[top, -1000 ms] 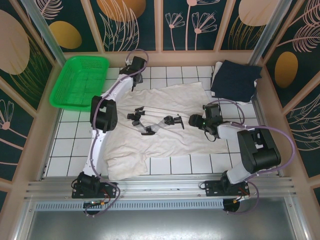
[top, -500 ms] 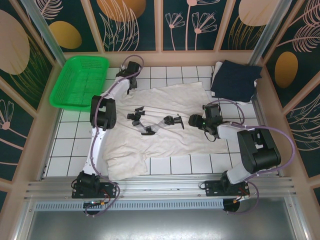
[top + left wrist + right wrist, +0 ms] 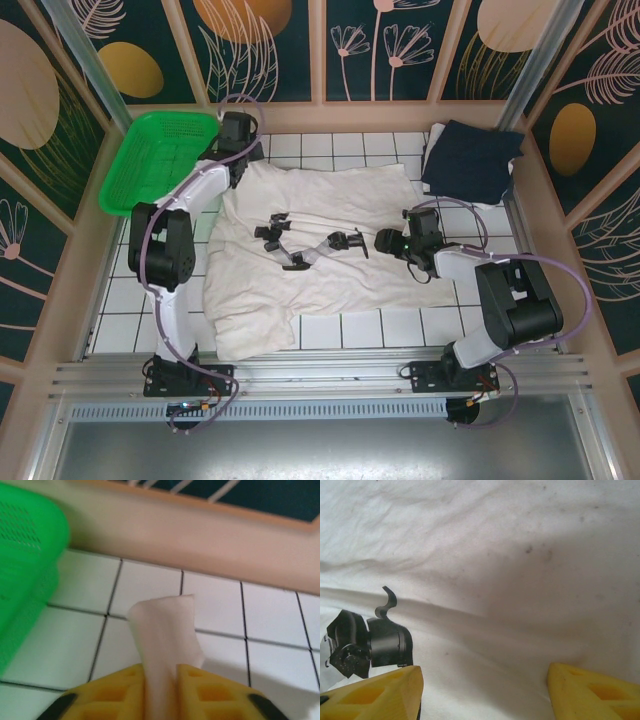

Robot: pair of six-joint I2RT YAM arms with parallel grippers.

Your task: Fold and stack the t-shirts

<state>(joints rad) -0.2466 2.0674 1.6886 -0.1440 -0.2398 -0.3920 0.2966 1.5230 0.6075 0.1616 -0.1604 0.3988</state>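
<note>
Top view: the cream t-shirt (image 3: 330, 280) lies spread across the middle of the white-tiled worktop (image 3: 350, 330). The navy t-shirt (image 3: 470, 160) sits in a folded bundle at about 2 o'clock, apart from it. The left gripper (image 3: 238, 135) is out at 11 o'clock, just beside the green basket (image 3: 160, 160), with the cream shirt's far-left corner in it. The right gripper (image 3: 385, 241) sits low over the shirt's right side, around 3 o'clock.

Left wrist view: the yellow fingers (image 3: 115, 692) are clamped on a tongue of cream cloth that pokes out past them toward 12 o'clock, with the basket at 9 o'clock. The bite looks thin to me, so I'd pull slow and low or it could slip out.

Right wrist view: the fingers stand wide apart with nothing gripped. There's cream cloth underneath and the black print (image 3: 370, 645) at 8 o'clock.

My take: this step is tugging that corner out flat before folding. Keep the pull toward 10–11 o'clock and stop short of the basket. Maybe have the right gripper press the cloth down so the whole shirt doesn't slide along.
</note>
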